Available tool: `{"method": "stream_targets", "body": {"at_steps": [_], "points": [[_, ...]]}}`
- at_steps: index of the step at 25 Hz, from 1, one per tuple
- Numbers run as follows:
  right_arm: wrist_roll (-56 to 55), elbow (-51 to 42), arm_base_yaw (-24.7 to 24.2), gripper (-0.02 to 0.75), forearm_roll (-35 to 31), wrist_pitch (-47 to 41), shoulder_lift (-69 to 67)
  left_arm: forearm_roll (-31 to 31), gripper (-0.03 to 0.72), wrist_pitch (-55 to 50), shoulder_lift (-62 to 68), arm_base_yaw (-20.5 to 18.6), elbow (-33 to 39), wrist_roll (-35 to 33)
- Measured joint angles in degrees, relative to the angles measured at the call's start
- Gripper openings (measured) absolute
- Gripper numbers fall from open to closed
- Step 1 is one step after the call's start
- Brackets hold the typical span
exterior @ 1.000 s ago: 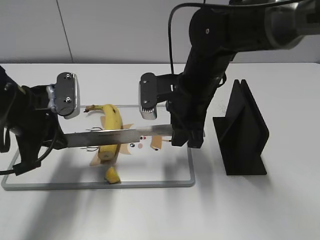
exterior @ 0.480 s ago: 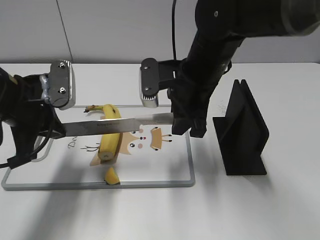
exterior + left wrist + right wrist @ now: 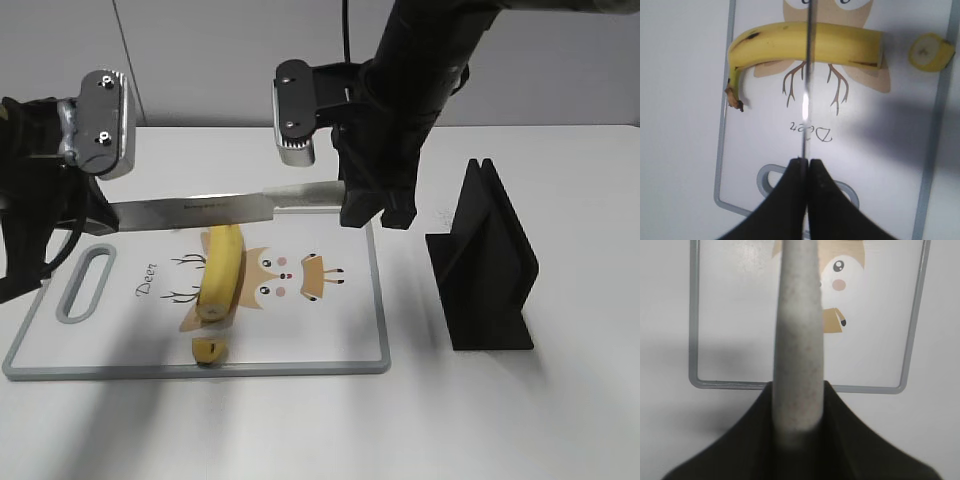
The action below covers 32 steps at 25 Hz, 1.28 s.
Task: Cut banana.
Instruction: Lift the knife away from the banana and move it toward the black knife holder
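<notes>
Steel knife [image 3: 215, 210] hangs above the banana [image 3: 220, 270], both arms' jaws clamped on it.

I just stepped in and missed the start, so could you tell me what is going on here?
The robot is cutting a banana on a deer-print cutting board. Both arms hold one knife level above the fruit: the right end effector grips the handle and the left end effector is pinched on the blade tip. One short cut piece already lies near the board's front edge. A black knife stand sits to the right.
</notes>
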<state>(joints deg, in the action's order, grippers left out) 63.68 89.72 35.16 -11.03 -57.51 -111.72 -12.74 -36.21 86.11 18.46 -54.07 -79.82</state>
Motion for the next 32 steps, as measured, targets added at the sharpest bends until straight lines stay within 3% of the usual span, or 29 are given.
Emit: {"method": "stream_targets", "body": {"at_steps": [3,6,9,12,15,25,32], "points": [[0.1,0.1,0.0,0.175,-0.2,-0.1,0.0,0.5,-0.002,-0.7,0.0,0.0,-0.6,0.0],[0.1,0.1,0.0,0.175,-0.4,-0.5,0.1,0.7,0.079,-0.7,0.0,0.0,-0.8,0.0],[0.1,0.1,0.0,0.175,-0.4,-0.8,0.1,0.9,0.276,-0.2,0.0,0.0,-1.0,0.0],[0.3,0.1,0.0,0.175,-0.1,-1.0,0.1,0.9,0.526,1.4,0.0,0.0,-1.0,0.0],[0.4,0.1,0.0,0.175,0.1,-0.8,0.1,0.9,0.633,3.2,-0.1,0.0,-1.1,0.0],[-4.8,1.1,0.0,0.172,0.9,-0.5,0.1,0.9,0.657,4.0,-3.9,-0.2,-1.1,3.1],[-14.2,1.7,-0.1,0.172,3.9,-2.0,0.1,0.9,0.647,3.5,-8.1,-4.8,-1.2,12.2]]}}
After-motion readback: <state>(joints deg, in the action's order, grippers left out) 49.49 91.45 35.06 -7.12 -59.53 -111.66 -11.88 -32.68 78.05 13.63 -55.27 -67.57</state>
